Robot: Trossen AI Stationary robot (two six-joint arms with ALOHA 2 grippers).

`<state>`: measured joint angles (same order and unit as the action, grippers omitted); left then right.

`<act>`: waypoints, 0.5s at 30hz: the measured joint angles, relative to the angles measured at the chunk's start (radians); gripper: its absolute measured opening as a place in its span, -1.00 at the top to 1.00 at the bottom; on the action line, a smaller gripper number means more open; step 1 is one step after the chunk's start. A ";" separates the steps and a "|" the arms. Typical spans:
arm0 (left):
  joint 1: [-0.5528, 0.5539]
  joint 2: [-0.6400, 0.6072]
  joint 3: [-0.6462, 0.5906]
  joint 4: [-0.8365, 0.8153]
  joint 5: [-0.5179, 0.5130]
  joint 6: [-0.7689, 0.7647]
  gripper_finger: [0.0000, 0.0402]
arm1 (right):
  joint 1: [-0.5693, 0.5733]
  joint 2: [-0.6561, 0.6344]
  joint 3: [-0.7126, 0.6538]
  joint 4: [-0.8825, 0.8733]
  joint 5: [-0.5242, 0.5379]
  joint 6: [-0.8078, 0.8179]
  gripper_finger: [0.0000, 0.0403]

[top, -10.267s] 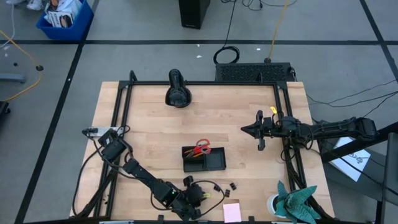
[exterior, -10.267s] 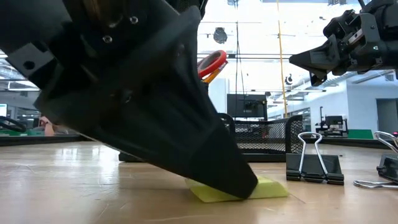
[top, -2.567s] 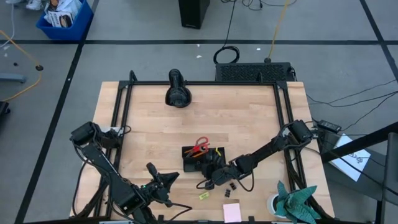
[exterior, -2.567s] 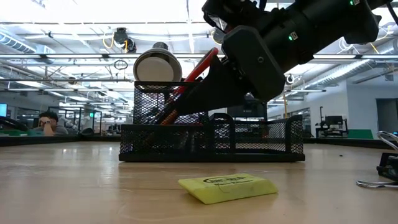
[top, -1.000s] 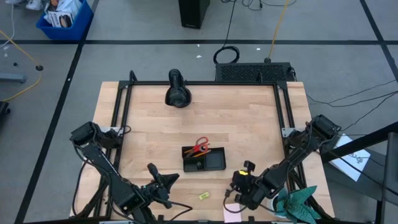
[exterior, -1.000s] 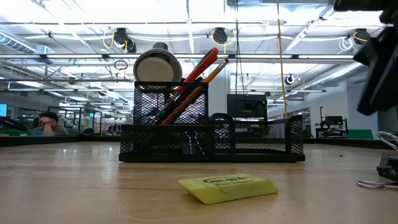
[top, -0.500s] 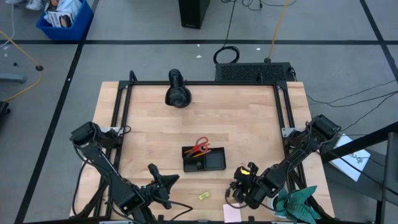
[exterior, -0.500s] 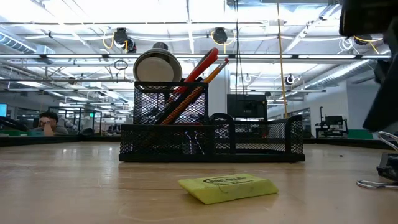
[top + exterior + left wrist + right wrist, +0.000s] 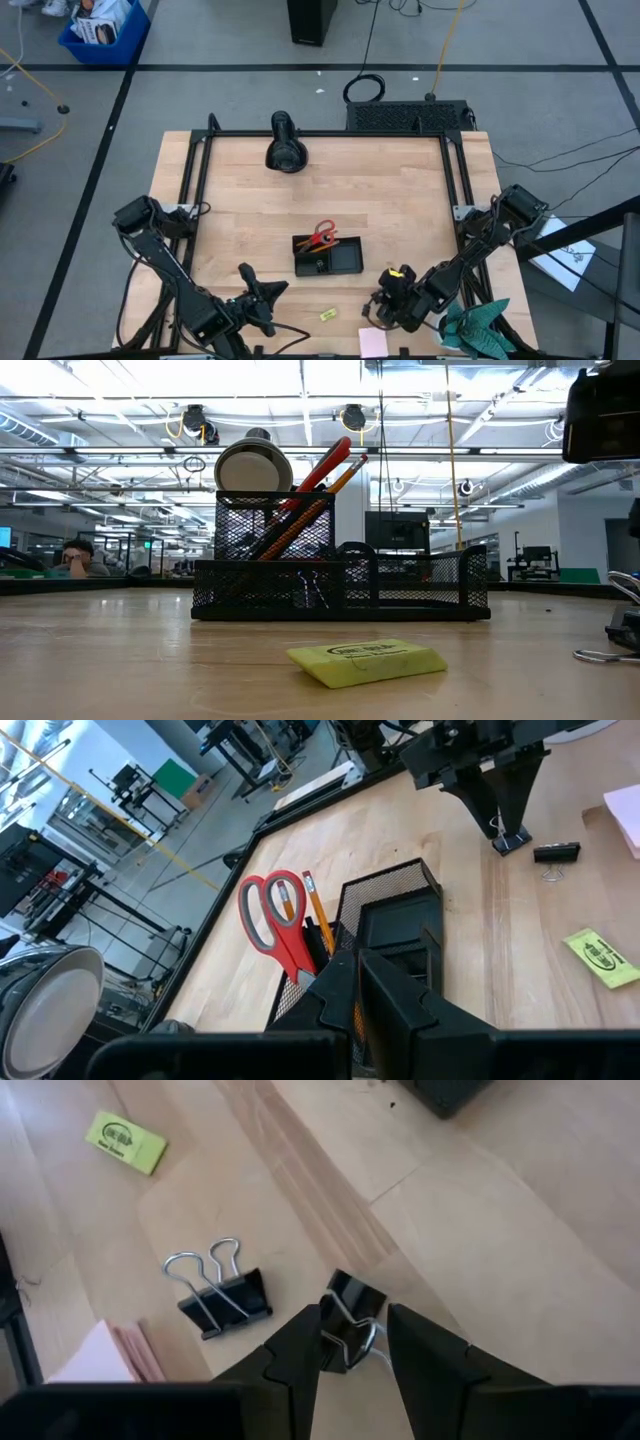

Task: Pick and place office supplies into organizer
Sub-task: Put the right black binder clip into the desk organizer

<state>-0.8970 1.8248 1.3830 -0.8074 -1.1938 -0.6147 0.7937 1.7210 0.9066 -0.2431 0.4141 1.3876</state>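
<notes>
A: Eyes on the clip [image 9: 348,1323], a small black binder clip flat on the desk [image 9: 400,220] at the near edge. The right hand [image 9: 352,1342] hangs right over it, fingers spread, one on each side of the clip's body.

B: Straddling it, not pinching yet. That spacing looks set for a squeeze across the clip's narrow body, I'd say.

A: A second clip [image 9: 222,1298] lies just beside it, wire loops out, with the pink pad [image 9: 100,1360] near that and the yellow piece [image 9: 126,1142] farther off.

B: And the organizer [image 9: 328,255]?

A: Mid-desk, well apart from the clip. The scissors [image 9: 272,920] and a pencil [image 9: 318,918] stand tilted in its tall mesh cup, handles up. The low compartments beside the cup look like the natural home for clips.

B: So the carry would run from the near edge back toward the middle. Left arm?

A: The left hand [image 9: 352,982] waits at the near-left of the desk, fingers pressed together, holding nothing, pointed at the organizer. It sits out of the right arm's lane, which makes sense.

B: Risk?

A: A clip that small, flat on wood, could skid or tip under the fingers. The neighbour clip is close enough to get nudged too.
</notes>
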 joint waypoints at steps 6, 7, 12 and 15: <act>0.000 0.000 0.000 0.000 0.000 0.000 0.87 | 0.000 0.000 0.000 0.000 0.001 -0.016 0.47; 0.000 0.000 0.000 0.000 0.000 0.000 0.87 | 0.000 0.000 0.000 0.000 0.001 -0.022 0.48; 0.000 0.000 0.000 0.000 0.000 0.000 0.87 | 0.000 0.000 0.000 0.000 0.000 -0.043 0.70; 0.000 0.000 0.000 0.000 0.000 0.000 0.87 | 0.000 -0.002 0.001 0.005 0.005 -0.066 0.91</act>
<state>-0.8970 1.8248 1.3830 -0.8074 -1.1938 -0.6144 0.7940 1.7192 0.9073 -0.2381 0.4193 1.3216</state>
